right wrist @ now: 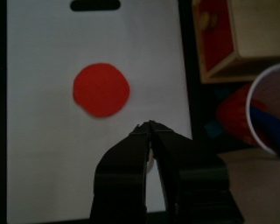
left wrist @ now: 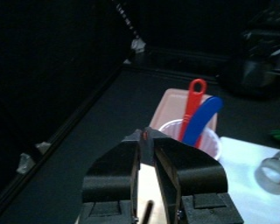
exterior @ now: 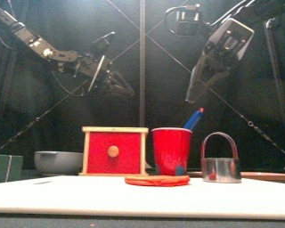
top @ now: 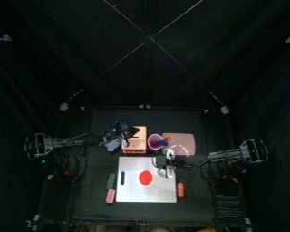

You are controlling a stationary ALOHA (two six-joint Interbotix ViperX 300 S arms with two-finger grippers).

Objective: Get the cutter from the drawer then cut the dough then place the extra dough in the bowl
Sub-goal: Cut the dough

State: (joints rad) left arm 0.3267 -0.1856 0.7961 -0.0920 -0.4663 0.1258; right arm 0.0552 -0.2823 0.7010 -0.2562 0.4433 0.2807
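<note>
My right end effector [right wrist: 147, 128], closed on nothing, may topple the red cup [exterior: 171, 151] reaching the cutter [exterior: 220, 166] beside it.

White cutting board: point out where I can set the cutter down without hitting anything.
Free: the white cutting board is bare between the flat red dough disc and its front edge, and toward its grip hole. Crowded: behind the dough, where the pale wooden box and red cup stand, and right of the dough, where the round metal cutter stands.
</note>
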